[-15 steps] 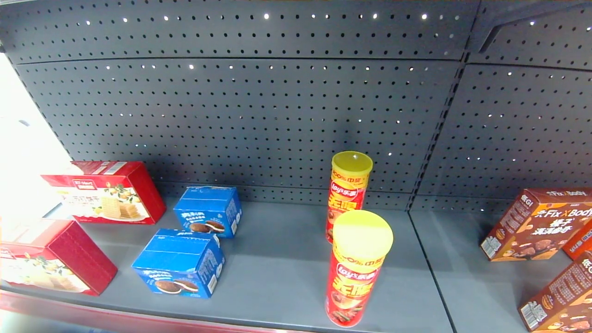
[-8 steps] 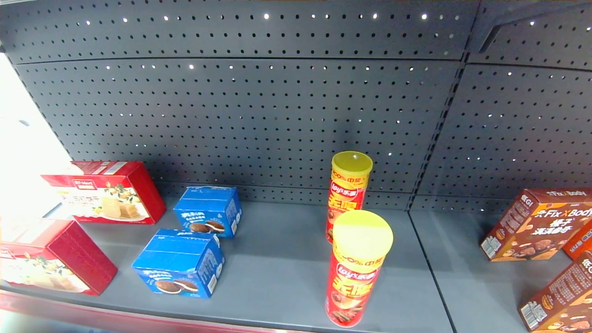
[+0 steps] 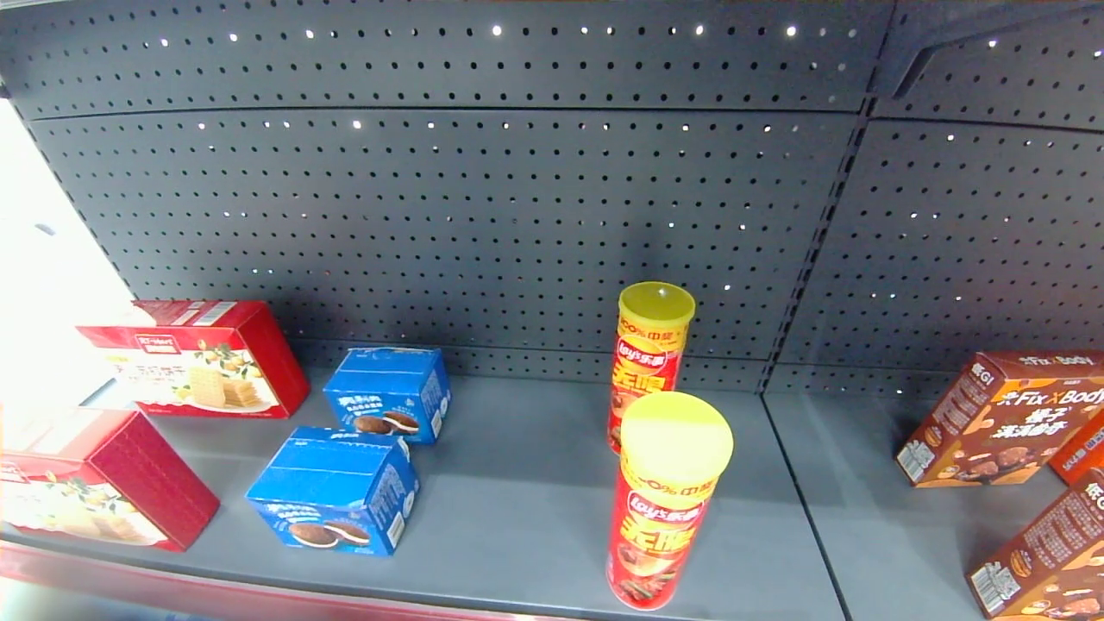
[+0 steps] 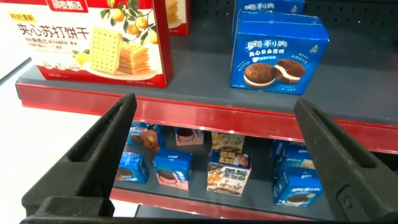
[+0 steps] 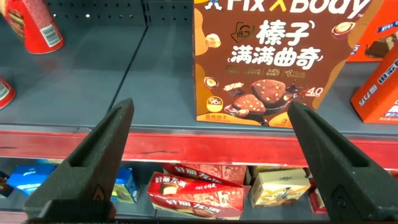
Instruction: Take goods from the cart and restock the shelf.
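Two chip cans stand upright on the grey shelf [image 3: 535, 500]. The front chip can [image 3: 664, 509], the landmark for this legend, is close to the shelf's red front lip [image 3: 259, 595]. The rear chip can [image 3: 649, 362] is just behind it, near the perforated back panel [image 3: 483, 216]. To the left of the front chip can lie two blue cookie boxes, the front blue box [image 3: 336, 492] about level with it and the rear blue box [image 3: 390, 392] farther back. Farther left of the can are the rear red cracker box [image 3: 194, 358] and the front red cracker box [image 3: 95, 483], the latter at the lip. Well to the right of the can are the rear brown box [image 3: 1000, 418], the front brown box [image 3: 1044, 552] and an orange box [image 3: 1082, 448] between them at the edge of the head view. The left claw [image 4: 214, 102] is spread wide. It sits outside the lip, well left of the front chip can, and faces the front blue box and front red cracker box. Small cartons [image 4: 229, 171] stand beneath the lip. The right claw [image 5: 211, 104] is likewise spread wide. It sits outside the lip to the right of the can and faces a brown box, though which of the two cannot be told. Red packets [image 5: 199, 186] lie beneath the lip on that side.
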Robot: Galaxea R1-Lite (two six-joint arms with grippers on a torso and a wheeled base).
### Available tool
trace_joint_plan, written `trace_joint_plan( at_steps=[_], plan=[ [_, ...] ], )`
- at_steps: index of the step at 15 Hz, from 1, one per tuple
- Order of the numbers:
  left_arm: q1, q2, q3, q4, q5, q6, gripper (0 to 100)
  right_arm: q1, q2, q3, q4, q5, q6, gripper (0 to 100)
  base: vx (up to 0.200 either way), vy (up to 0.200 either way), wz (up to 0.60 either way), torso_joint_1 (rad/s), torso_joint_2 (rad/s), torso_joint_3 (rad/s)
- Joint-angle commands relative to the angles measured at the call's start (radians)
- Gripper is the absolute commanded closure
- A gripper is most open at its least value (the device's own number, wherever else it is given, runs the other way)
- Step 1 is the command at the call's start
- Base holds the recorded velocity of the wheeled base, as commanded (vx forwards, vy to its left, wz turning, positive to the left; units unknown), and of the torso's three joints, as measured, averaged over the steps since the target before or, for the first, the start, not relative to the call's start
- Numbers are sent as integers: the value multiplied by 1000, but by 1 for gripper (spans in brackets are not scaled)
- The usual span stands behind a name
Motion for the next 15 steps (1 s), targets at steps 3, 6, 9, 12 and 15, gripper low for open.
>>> trace_joint_plan(
  at_steps=[3, 6, 9, 12, 15],
  plan=[
    [0, 5, 0, 0, -1, 2, 0, 0, 1, 0, -1, 5, -2, 0, 0, 0, -400, 2, 2, 0],
    [0, 5, 0, 0, 0, 0, 0, 0, 1, 0, -1, 5, -2, 0, 0, 0, 0, 0, 0, 0],
    [0, 5, 0, 0, -1, 0, 0, 0, 1, 0, -1, 5, 0, 0, 0, 0, -200, 1, 1, 1],
    [0, 5, 0, 0, -1, -1, 0, 0, 1, 0, -1, 5, -2, 0, 0, 0, -400, 2, 0, 3],
    [0, 5, 0, 0, 2, -3, 0, 0, 1, 0, -1, 5, 0, 0, 0, 0, 0, 0, 0, 0]
  ],
)
